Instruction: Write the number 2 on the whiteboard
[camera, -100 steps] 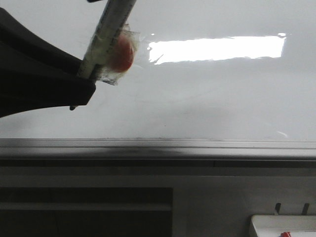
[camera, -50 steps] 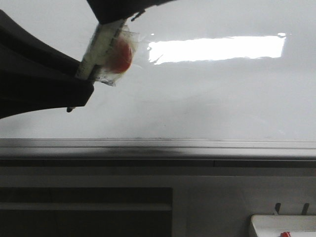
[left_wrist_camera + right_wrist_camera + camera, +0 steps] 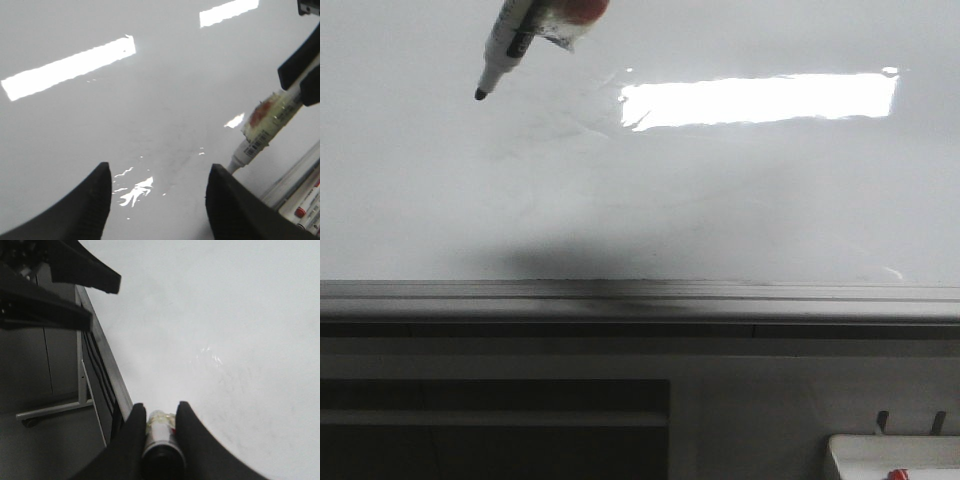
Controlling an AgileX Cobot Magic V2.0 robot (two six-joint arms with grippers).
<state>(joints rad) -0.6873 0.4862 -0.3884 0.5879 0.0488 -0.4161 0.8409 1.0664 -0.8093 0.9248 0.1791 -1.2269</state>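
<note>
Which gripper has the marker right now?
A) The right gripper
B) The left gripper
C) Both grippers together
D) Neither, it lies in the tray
A: in the right wrist view the right gripper is shut on the marker, while the left gripper is open with only bare whiteboard between its fingers.

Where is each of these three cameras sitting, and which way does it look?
Front view: faces the whiteboard and its rail; only the marker shows, no arm.
Left wrist view: on the left arm, over the open left gripper, facing the board.
Right wrist view: on the right arm; right gripper clamps the marker.
Shared: marker and whiteboard appear in all.
</note>
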